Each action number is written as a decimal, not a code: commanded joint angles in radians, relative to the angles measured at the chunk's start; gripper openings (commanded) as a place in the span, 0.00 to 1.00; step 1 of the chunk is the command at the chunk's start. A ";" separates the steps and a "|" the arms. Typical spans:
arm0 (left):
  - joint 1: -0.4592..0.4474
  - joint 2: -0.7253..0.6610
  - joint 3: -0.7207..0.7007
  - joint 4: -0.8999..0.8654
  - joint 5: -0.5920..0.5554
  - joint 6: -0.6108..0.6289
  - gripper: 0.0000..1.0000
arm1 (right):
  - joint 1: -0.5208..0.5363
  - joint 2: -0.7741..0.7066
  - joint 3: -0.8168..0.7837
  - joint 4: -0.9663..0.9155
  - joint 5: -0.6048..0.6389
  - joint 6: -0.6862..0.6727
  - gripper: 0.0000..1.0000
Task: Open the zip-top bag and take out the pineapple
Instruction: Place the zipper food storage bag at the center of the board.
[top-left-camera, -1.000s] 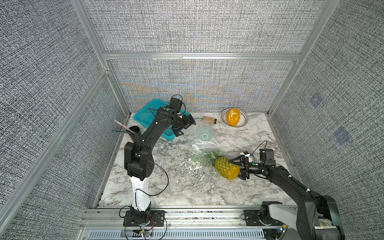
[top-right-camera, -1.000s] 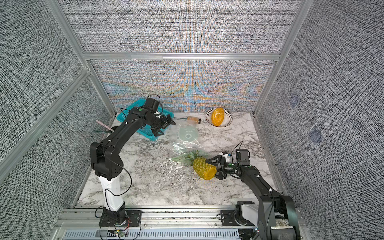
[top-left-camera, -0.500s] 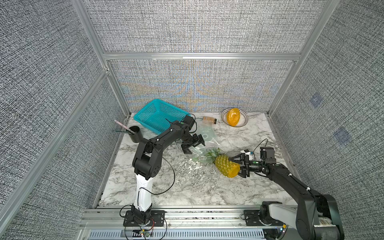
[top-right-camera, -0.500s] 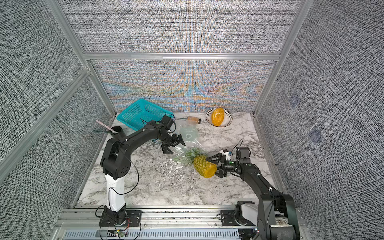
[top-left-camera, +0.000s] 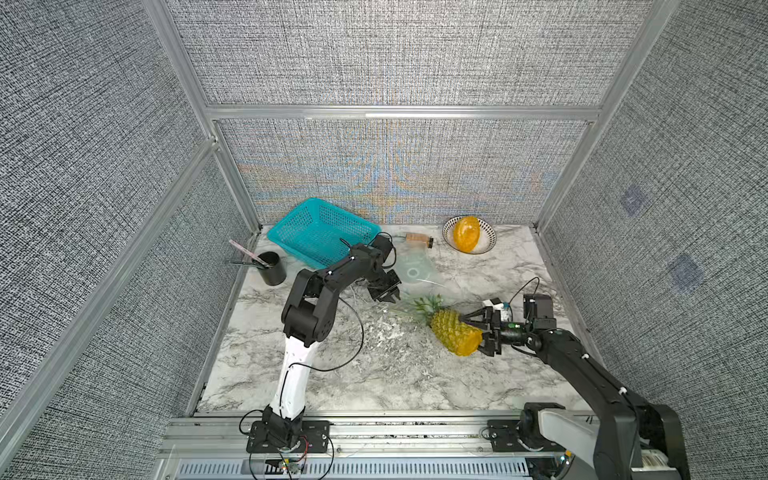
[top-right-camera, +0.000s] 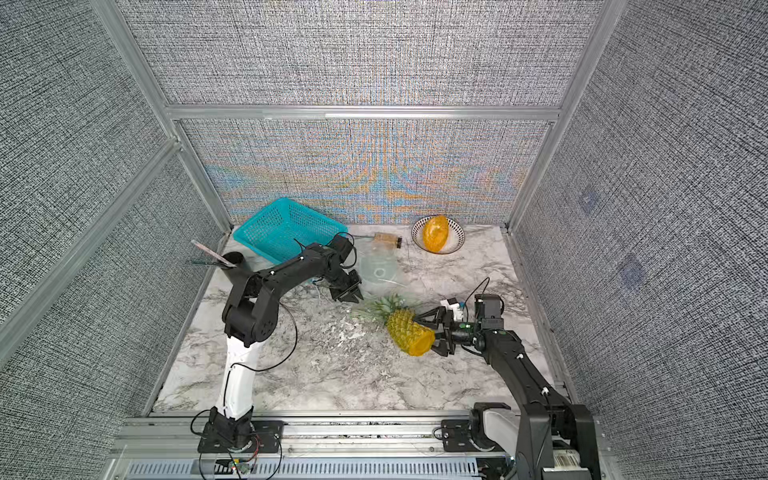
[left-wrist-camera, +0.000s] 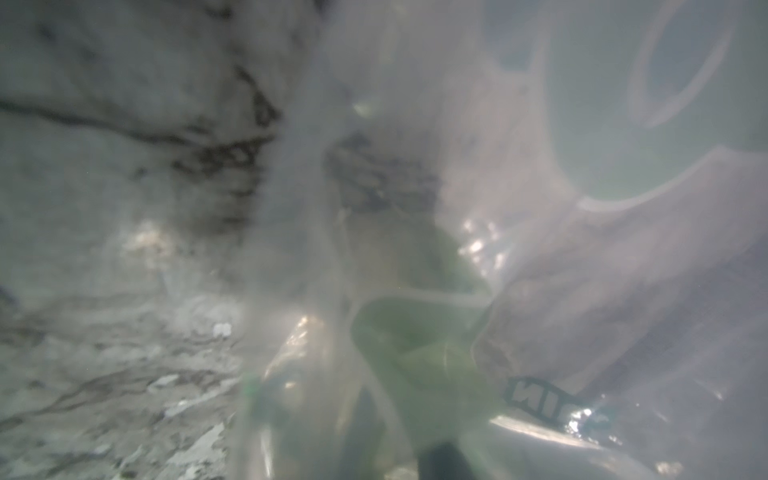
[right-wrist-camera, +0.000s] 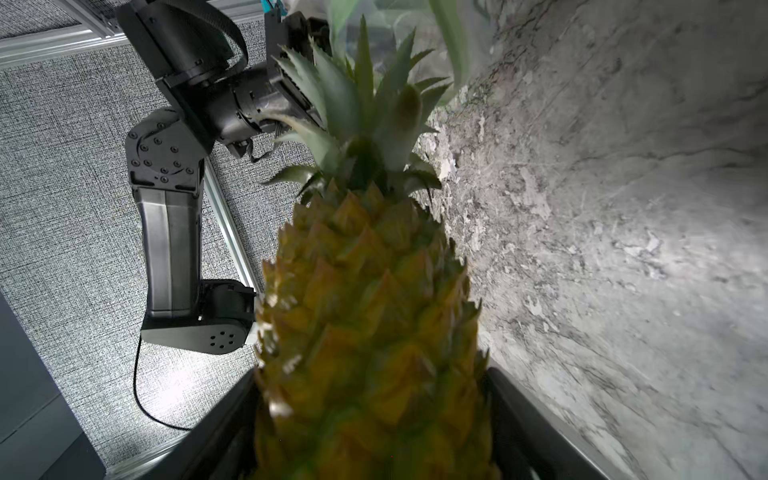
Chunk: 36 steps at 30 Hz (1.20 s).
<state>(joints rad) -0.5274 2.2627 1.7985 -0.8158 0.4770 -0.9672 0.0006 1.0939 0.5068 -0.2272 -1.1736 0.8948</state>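
The right gripper (top-left-camera: 473, 333) clamps the pineapple (top-left-camera: 451, 332) by its base, jaws wide. The crown tips lie in the mouth of the bag (top-left-camera: 413, 270) at the fruit's 11 o'clock. The left gripper (top-left-camera: 390, 294) sits at that mouth, its grip unreadable: I would pin the plastic there, then draw the fruit straight toward 4 o'clock.

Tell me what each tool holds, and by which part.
The right tool grips the pineapple by its base end. The left tool is at the zip-top bag; a hold cannot be told.
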 joint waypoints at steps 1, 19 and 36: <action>0.002 0.031 0.058 0.018 -0.010 -0.037 0.21 | 0.000 -0.023 0.006 -0.105 -0.066 -0.086 0.57; 0.027 -0.098 0.156 -0.043 -0.051 -0.013 0.49 | 0.006 0.055 0.178 0.125 -0.070 0.107 0.57; 0.191 -0.382 0.162 -0.138 -0.169 0.004 0.82 | 0.178 0.536 0.629 0.513 -0.009 0.295 0.55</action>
<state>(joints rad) -0.3511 1.8946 1.9762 -0.9112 0.3393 -0.9909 0.1516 1.5883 1.0904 0.1253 -1.1744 1.1156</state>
